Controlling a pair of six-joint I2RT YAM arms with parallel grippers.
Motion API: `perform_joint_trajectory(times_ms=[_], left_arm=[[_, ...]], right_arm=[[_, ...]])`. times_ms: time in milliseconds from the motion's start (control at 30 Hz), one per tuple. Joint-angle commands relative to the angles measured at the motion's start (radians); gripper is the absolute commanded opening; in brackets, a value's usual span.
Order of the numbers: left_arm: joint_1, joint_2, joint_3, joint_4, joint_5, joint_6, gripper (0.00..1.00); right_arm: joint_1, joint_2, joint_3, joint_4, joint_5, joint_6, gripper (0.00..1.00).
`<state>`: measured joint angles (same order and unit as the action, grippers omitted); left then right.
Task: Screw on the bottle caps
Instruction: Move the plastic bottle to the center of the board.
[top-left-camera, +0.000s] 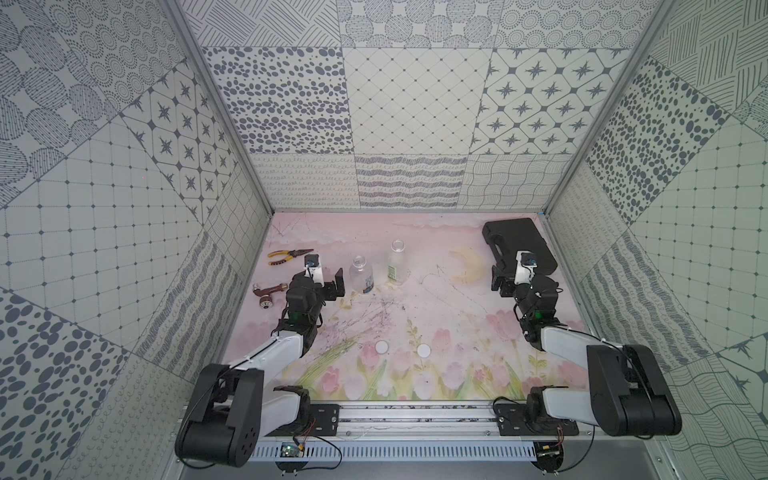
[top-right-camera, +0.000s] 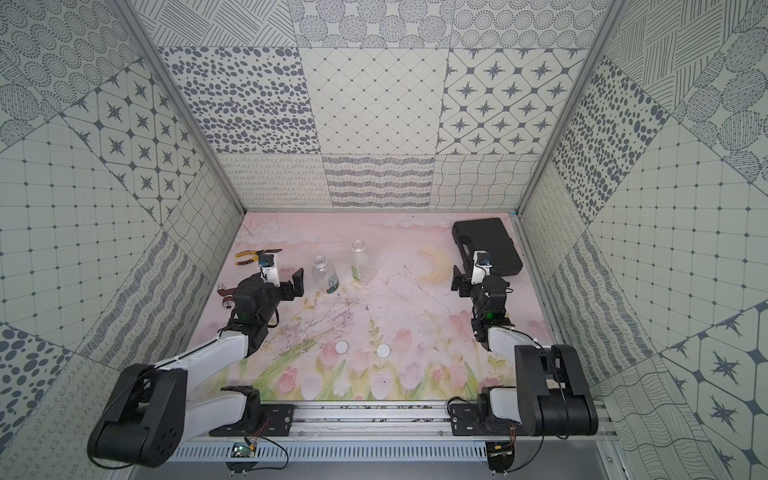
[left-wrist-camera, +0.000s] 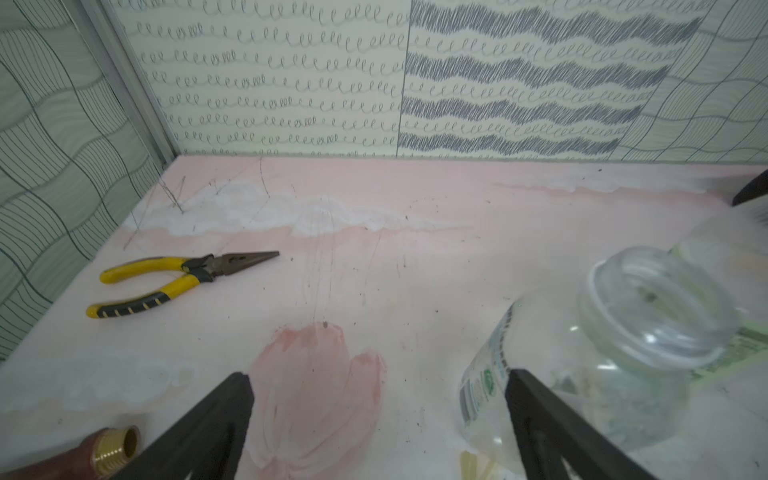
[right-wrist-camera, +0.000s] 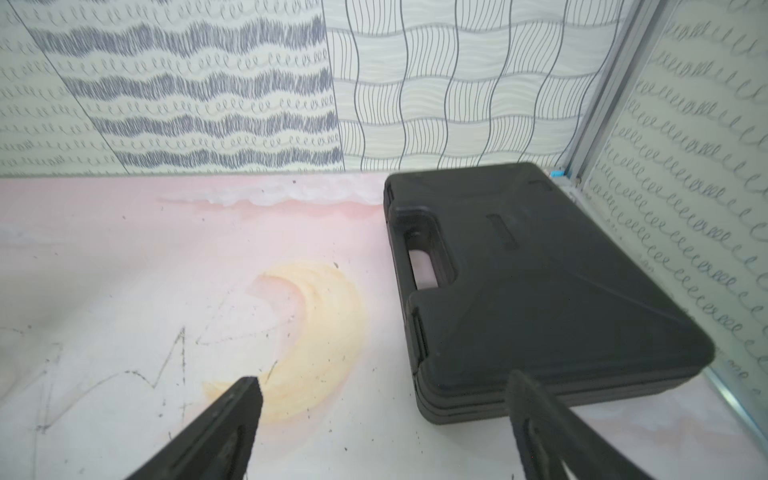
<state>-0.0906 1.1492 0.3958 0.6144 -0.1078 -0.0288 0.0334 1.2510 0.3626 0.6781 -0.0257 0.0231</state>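
Toward the back of the desk (top-left-camera: 457, 316) stood the two bottles, upright and uncapped; the shorter bottle (top-left-camera: 360, 277) was just beside the taller bottle (top-left-camera: 397, 262), and their mouths faced up, I judge so that a cap could come down from above. Well apart from them, near the front edge, the left cap (top-left-camera: 381, 347) and the right cap (top-left-camera: 423, 350) lay flat, a good posture for picking. The left fingers (left-wrist-camera: 216, 419) were spread wide and empty next to the shorter bottle, probably to hold it steady; whether one touched its wall I could not tell. The right fingers (right-wrist-camera: 232, 411) were also wide apart and empty, above the desk near the black case (top-left-camera: 515, 241). The pliers (top-left-camera: 289, 255) and the brass fitting (top-left-camera: 268, 293) lay aside at the left; they seemed to have no role. No cap was on a bottle yet.
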Motion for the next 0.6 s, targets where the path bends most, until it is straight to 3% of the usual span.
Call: perform_joint_trajectory(times_ms=[0, 133, 267, 367, 467, 567], left_arm=[[-0.024, -0.234, 0.047, -0.291, -0.089, 0.016, 1.00], [-0.027, -0.382, 0.130, -0.477, 0.008, -0.022, 1.00], [-0.028, -0.469, 0.242, -0.654, 0.080, -0.143, 1.00], [-0.029, -0.490, 0.335, -0.774, 0.007, -0.310, 1.00], [-0.028, -0.487, 0.463, -0.963, -0.045, -0.425, 1.00], [-0.028, -0.487, 0.570, -1.157, -0.085, -0.523, 1.00]], right_arm=[[0.012, -0.136, 0.015, -0.143, -0.005, 0.041, 0.97], [0.013, -0.306, 0.122, -0.395, 0.072, 0.191, 0.97], [0.013, -0.389, 0.290, -0.631, 0.023, 0.287, 0.97], [0.008, -0.408, 0.444, -0.893, 0.087, 0.462, 0.97], [-0.021, -0.416, 0.580, -1.077, -0.010, 0.500, 0.97], [-0.057, -0.473, 0.602, -1.120, -0.089, 0.544, 0.97]])
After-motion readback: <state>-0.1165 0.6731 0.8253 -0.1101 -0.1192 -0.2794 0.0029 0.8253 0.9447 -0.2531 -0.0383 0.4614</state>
